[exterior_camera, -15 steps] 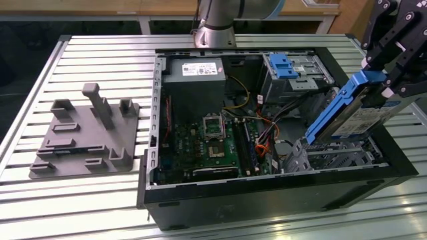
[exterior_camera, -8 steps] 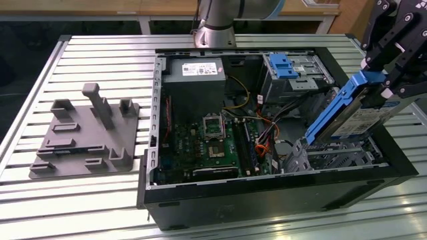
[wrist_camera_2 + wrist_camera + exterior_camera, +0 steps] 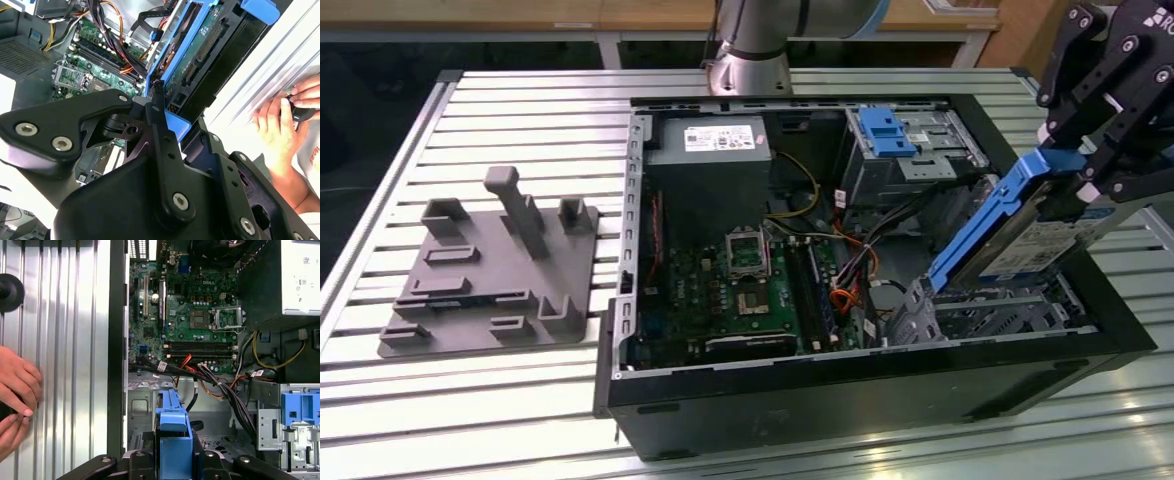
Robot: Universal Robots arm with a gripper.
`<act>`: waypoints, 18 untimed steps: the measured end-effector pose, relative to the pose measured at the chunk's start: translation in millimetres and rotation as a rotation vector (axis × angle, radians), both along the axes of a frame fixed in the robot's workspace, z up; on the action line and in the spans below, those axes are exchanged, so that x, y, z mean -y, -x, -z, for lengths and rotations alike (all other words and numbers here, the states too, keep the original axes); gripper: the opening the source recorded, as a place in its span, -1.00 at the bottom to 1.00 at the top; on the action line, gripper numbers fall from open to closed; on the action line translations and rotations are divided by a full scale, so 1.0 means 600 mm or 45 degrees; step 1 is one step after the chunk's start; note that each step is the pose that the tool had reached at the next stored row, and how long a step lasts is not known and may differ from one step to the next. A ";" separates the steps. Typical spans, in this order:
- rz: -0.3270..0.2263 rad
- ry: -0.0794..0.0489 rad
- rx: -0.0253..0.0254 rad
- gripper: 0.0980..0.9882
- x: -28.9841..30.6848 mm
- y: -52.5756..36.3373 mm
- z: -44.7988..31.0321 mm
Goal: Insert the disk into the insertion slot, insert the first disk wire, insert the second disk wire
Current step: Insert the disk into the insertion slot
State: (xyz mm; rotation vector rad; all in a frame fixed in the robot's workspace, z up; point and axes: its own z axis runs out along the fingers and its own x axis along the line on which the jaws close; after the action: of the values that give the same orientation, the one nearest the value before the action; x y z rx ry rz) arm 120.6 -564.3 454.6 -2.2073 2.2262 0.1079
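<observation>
The exterior view looks steeply down over the whole case (image 3: 881, 395) and worktop (image 3: 520, 110). Both wrist views look from close past the end effector (image 3: 173, 460) into the case, sharing the motherboard (image 3: 200, 325).

- Computer case (image 3: 854, 400) lies open on the slatted table (image 3: 494, 400), toward the exterior view's right.
- Fixture plate (image 3: 480, 290) sits on the table at the exterior view's left, apart from the case.
- Arm base (image 3: 750, 60) stands behind the case.
- Inside the case, the power supply (image 3: 707, 140) is at the rear and the motherboard (image 3: 747, 300) in front of it.
- Taller cage (image 3: 907, 150) is at rear right, with the insertion slot (image 3: 987, 315) in front of it.
- The disk (image 3: 1014, 235) is tilted over the insertion slot, lower end at the slot, upper end clamped in the gripper (image 3: 1083, 175).
- A person's hands (image 3: 15, 390) are over the table, just outside the case wall.
</observation>
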 end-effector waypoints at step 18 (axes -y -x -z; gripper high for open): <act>0.000 0.002 0.0000 -0.40 -0.0001 0.000 0.016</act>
State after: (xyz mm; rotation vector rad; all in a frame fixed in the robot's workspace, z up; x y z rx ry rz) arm 120.6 -564.3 445.2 -2.2083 2.2273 0.1058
